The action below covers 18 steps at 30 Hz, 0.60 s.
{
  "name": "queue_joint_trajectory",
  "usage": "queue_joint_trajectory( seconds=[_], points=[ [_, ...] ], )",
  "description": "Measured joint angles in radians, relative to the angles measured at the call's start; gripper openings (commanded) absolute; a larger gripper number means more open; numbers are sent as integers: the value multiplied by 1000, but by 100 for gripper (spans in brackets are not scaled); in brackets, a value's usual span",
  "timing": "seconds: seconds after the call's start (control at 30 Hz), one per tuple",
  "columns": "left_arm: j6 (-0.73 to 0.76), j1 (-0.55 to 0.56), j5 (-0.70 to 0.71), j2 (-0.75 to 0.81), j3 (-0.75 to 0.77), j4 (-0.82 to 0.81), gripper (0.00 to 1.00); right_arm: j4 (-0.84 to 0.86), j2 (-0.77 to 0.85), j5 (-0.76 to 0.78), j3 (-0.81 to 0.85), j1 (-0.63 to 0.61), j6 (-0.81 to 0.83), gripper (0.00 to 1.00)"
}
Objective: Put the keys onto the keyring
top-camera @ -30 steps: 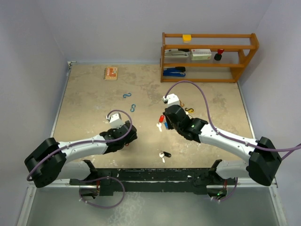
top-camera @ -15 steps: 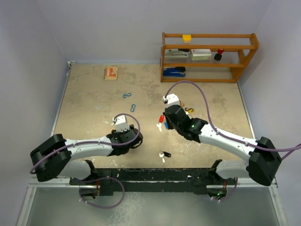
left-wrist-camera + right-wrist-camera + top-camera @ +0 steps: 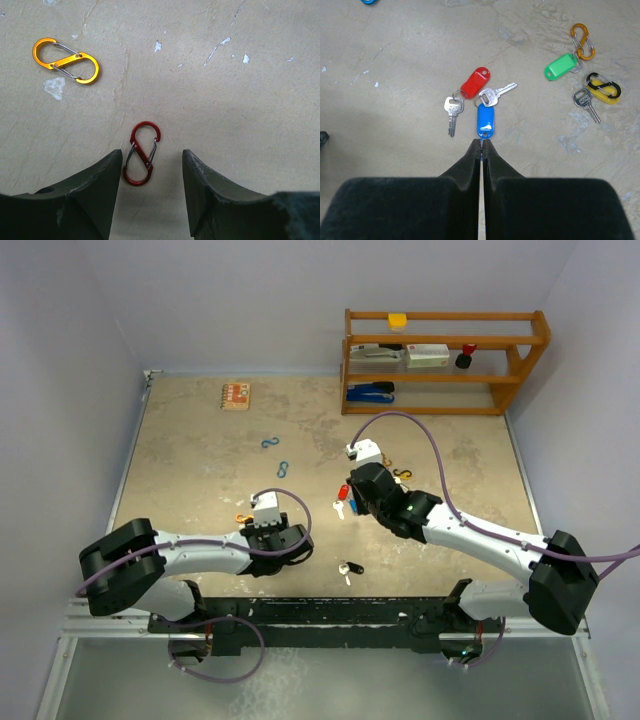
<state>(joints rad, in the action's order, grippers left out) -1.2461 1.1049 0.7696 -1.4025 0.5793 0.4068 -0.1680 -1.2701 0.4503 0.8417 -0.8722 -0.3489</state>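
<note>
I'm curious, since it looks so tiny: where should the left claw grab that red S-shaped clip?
Across its narrow waist, at a slant from above: the red S-clip lies flat, lengthwise between the fingers of the open left gripper, which would close on its long sides.

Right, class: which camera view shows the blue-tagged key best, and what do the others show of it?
The right wrist view: the blue-tagged key lies whole just ahead of the shut right gripper. The top view shows only a tiny blue speck near that gripper. The left wrist view does not show it.
</note>
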Motion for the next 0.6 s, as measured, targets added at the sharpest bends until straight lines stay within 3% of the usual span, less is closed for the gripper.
queue_joint_trajectory(
  seconds=[0.4,0.5,0.6],
  points=[
    [0,8,19,0,-5,14,39,-3,0,0,0,0,-1,0],
    [2,8,22,0,-5,14,31,-6,0,0,0,0,-2,0],
    [2,8,24,0,-6,16,15,-7,0,0,0,0,-3,0]
  ],
)
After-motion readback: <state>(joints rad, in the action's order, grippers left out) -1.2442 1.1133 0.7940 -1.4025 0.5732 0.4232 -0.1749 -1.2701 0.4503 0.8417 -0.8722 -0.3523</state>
